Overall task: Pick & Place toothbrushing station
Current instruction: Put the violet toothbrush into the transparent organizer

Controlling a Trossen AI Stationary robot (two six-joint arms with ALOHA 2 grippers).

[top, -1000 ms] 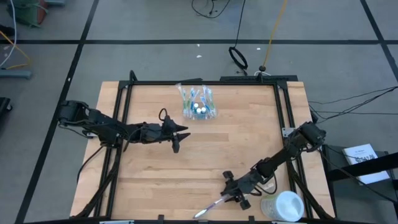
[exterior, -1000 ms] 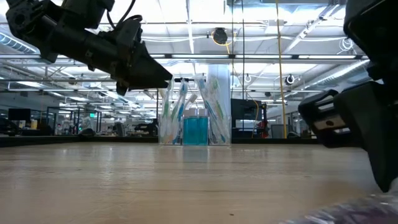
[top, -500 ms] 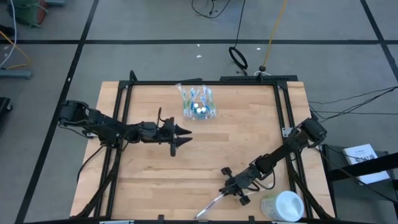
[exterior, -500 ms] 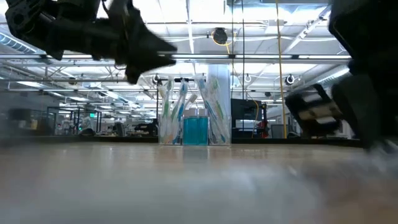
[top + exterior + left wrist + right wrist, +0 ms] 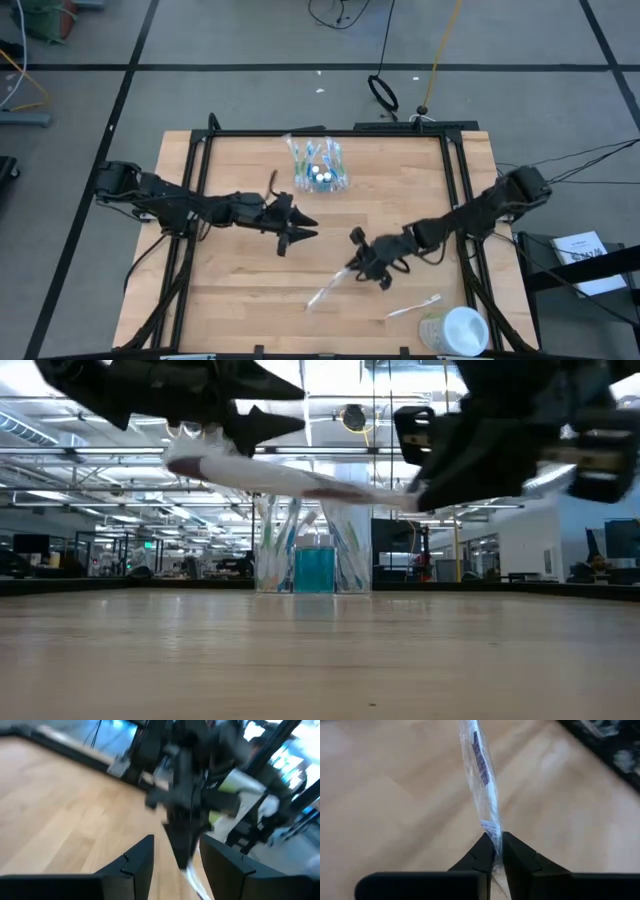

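Note:
A clear plastic cup (image 5: 318, 172) holding several toothbrushes and small bottles of blue liquid stands at the far middle of the table, also visible in the low view (image 5: 312, 550). My right gripper (image 5: 353, 267) is near the table's middle, shut on a toothbrush in a clear wrapper (image 5: 325, 288). The wrapped toothbrush (image 5: 270, 475) hangs well above the wood. My left gripper (image 5: 306, 228) is open and holds nothing, just left of the right gripper and pointing toward it. In the left wrist view its fingers (image 5: 175, 865) frame the right gripper ahead. My right gripper pinches one end of the toothbrush's wrapper (image 5: 492, 831) between its two fingertips. The toothbrush juts straight out ahead of the fingers, in line with them, toward the table's near left. It is lifted clear of the table and lies close to level in the low view.
A second toothbrush (image 5: 415, 305) lies on the wood near the table's near right corner. Beside it stands a larger white cup (image 5: 455, 330). A black frame (image 5: 200, 200) runs along the table's edges.
My right gripper has taken hold of the toothbrush at the near edge and carried it up and toward the table's middle. The toothbrush is now lifted clear. My left gripper has shifted a little toward the right and the near edge.

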